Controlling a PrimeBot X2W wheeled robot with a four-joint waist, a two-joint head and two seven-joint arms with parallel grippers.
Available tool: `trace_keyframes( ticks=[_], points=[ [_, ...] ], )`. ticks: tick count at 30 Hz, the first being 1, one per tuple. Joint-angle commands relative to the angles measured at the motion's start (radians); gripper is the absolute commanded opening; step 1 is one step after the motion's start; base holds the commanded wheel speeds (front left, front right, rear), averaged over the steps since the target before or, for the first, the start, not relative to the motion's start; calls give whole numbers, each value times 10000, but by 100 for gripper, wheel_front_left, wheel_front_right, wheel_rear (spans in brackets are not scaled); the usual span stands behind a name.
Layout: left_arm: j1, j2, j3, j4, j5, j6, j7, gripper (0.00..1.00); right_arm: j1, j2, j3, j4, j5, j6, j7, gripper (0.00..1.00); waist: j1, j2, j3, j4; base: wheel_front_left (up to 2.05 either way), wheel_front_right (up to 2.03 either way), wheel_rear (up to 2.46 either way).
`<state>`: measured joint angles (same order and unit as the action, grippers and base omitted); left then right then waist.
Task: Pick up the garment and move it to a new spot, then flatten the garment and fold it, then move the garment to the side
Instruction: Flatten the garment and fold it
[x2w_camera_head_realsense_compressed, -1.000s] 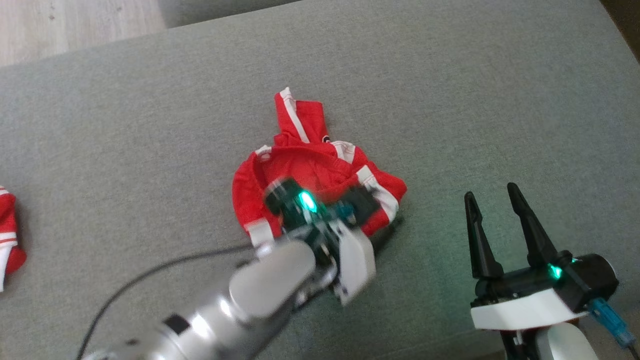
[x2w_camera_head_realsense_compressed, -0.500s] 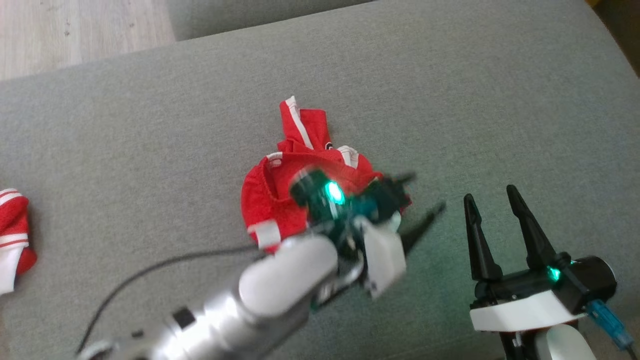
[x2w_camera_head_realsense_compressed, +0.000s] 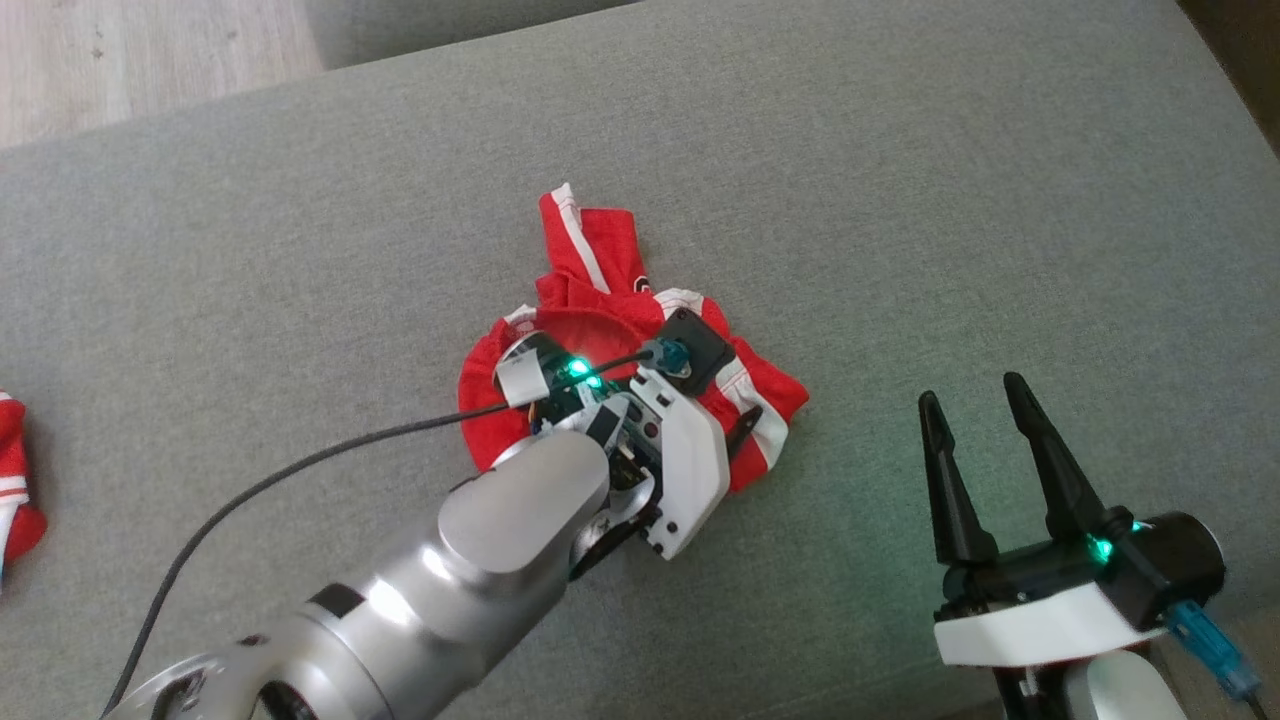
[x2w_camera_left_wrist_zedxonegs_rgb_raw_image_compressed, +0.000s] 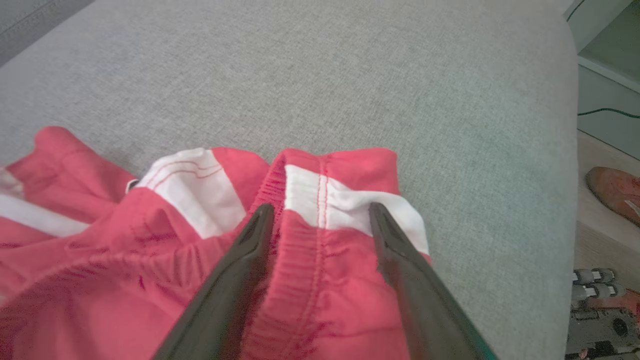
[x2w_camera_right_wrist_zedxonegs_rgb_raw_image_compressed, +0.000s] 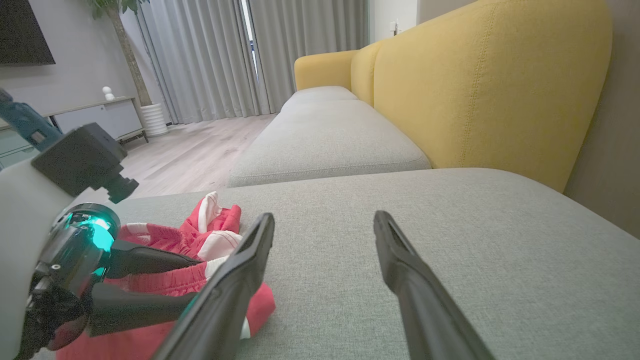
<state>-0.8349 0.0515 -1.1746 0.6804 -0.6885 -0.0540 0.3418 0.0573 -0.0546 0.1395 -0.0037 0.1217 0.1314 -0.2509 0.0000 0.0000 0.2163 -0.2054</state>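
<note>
Red shorts (x2w_camera_head_realsense_compressed: 590, 290): crumpled in a heap near the middle of the grey sofa seat (x2w_camera_head_realsense_compressed: 900, 200), with one white-striped leg poking out on the far side. They are not lifted yet.
Left tool (x2w_camera_left_wrist_zedxonegs_rgb_raw_image_compressed: 320, 212): the jaws stand wide and the fingers are down on the heap's right part. They straddle a ridge of elastic waistband with a white stripe across it, and nothing is pinched so far.
Just changed: half a second ago my left arm was swung out to the right, blurred, with the fingers pointing off the heap. Now it is sharp and settled back over the shorts, which lie where they did on the seat.
Meaning: I read the approach as finished. The pick-up only lacks the squeeze, so moving, flattening and folding are all still ahead.
Right tool (x2w_camera_head_realsense_compressed: 968, 390): wide and empty, hovering over bare seat well to the right of the shorts, just as it was a second ago.
Counts: two tools, both open. Two red-and-white garments, the shorts and a second garment (x2w_camera_head_realsense_compressed: 15, 490) at the seat's far left. One black cable (x2w_camera_head_realsense_compressed: 300, 465) trailing off the left arm.
</note>
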Motion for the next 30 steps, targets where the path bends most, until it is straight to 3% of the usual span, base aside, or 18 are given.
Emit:
trace_keyframes(
  ticks=[1, 10, 18, 21, 23, 24, 25, 30],
  points=[
    [-486, -11, 172, -182, -49, -28, -73, 100, -31, -146, 234, -324, -76, -7, -109, 100, 0, 0, 8, 4, 0, 0, 0],
    [-656, -12, -413, -687, -633, -163, -544, 100, -103, -131, 269, -195, -71, -7, -109, 100, 0, 0, 48, 97, 0, 0, 0],
    [-961, -12, -794, -982, -806, -24, -463, 98, -204, -116, 342, -160, -51, -7, -109, 100, 0, 0, 99, -32, 0, 0, 0],
    [-1022, -12, -861, -889, -784, 33, -533, 53, -230, -106, 339, -161, -47, -7, -109, 100, 0, 0, 127, -91, 0, 0, 0],
    [-1052, -12, -894, -861, -793, 50, -589, 28, -237, -99, 341, -157, -42, -7, -109, 100, 0, 0, 144, -117, 0, 0, 0],
    [-1072, -12, -909, -860, -800, 49, -610, 10, -237, -94, 342, -150, -39, -7, -109, 100, 0, 0, 147, -124, 0, 0, 0],
    [-1094, -12, -924, -859, -806, 40, -606, 0, -235, -90, 343, -142, -37, -7, -109, 100, 0, 0, 146, -129, 0, 0, 0],
    [-1184, -12, -974, -962, -923, -98, -633, 0, -217, -66, 356, -75, -35, -7, -109, 100, 0, 0, 19, -131, 0, 0, 0]
  ],
)
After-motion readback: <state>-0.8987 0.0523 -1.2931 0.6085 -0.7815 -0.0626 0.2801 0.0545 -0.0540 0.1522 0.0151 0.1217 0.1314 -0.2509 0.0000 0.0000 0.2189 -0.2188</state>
